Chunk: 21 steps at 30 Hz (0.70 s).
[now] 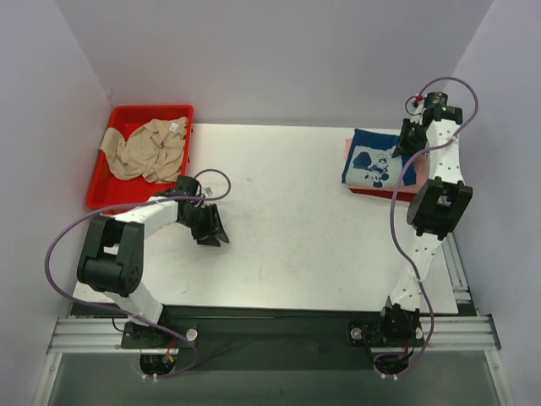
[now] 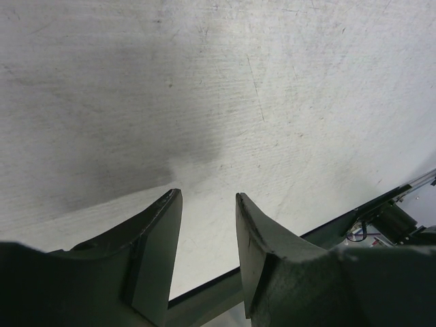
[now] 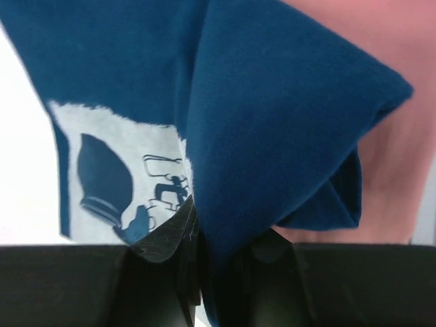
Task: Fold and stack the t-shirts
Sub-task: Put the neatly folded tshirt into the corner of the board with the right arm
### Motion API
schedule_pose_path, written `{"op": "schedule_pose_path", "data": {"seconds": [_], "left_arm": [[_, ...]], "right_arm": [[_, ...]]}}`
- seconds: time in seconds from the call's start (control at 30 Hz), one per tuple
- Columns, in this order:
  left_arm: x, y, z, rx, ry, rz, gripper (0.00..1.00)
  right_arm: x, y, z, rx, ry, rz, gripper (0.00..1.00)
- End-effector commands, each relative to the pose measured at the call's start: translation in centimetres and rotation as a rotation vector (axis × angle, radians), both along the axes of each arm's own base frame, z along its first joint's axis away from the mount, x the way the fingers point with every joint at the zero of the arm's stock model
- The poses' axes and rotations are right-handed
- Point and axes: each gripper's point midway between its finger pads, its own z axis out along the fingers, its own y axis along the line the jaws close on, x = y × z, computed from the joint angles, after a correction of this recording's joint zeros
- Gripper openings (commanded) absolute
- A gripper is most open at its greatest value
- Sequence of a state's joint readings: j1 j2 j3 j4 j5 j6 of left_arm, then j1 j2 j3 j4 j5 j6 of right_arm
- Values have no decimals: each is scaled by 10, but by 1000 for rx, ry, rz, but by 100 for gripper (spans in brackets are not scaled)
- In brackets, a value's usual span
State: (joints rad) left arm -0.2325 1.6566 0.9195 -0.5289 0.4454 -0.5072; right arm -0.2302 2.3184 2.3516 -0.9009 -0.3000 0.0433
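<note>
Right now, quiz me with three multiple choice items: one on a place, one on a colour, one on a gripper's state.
1. Where does the beige t-shirt lie? A in the red tray; B on a chair; C in a bucket.
2. What colour is the print on the navy t-shirt? A yellow; B white; C green.
3. How is the right gripper? A open, empty; B shut on nothing; C shut on the navy t-shirt.
Answers: A, bunched in the tray; B, a white patch shows; C, its jaws pinch a navy fold.
</note>
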Motion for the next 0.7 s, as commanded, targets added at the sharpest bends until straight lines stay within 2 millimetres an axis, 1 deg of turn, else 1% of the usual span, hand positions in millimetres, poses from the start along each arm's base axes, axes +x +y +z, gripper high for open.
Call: {"op": "schedule_pose_path", "data": {"seconds": [0.0,0.07,0.1,0.13,0.17,0.2,0.23,0.27,0.3,0.33,0.37,0.4,0.43,0.47,0.5,0.53,0.57,0.6,0.63,0.67], "left_arm": [[13,2,24,6,-82,-8,48],[14,1,28,1,-94,-4,48],[16,1,31,0,-102,0,48],[18,1,34,-3,-113,2,48],[19,0,36,-7,-116,6,48],[23,-2,42,-14,-140,7,48],[24,-2,45,-16,-150,7,48],[27,-3,48,-21,-163,8,48],[29,-4,52,-27,-181,5,48],[31,-5,57,-34,-200,1,48],[34,-7,62,-37,-225,-8,48],[37,-8,65,-37,-241,-11,48],[39,-8,70,-39,-259,-14,48],[41,-9,75,-41,-276,-17,48],[42,-10,78,-43,-289,-18,48],[44,-11,83,-47,-309,-19,48],[46,-11,87,-49,-325,-17,48],[48,-11,90,-51,-342,-16,48],[49,-11,94,-50,-360,-12,48],[51,-11,98,-53,-373,-9,48]], "right_arm": [[12,-27,21,-125,-77,-55,0],[17,-37,22,-171,-92,-96,0],[19,-40,22,-184,-101,-107,4],[20,-42,22,-199,-106,-117,11],[20,-48,22,-227,-107,-138,19],[20,-50,22,-242,-112,-152,42],[19,-52,22,-255,-111,-161,53],[19,-53,23,-273,-115,-170,61],[19,-57,32,-301,-140,-184,75],[14,-56,25,-311,-120,-186,84],[13,-53,29,-328,-129,-187,94],[10,-57,42,-356,-161,-213,100],[4,-55,36,-360,-146,-216,100],[0,-53,38,-358,-153,-224,100],[-1,-49,57,-350,-208,-247,100],[-11,-46,48,-344,-184,-254,100],[-16,-43,51,-344,-200,-263,100],[-18,-40,80,-359,-285,-282,100],[-23,-35,83,-358,-303,-283,100],[-33,-30,73,-361,-287,-274,100]]}}
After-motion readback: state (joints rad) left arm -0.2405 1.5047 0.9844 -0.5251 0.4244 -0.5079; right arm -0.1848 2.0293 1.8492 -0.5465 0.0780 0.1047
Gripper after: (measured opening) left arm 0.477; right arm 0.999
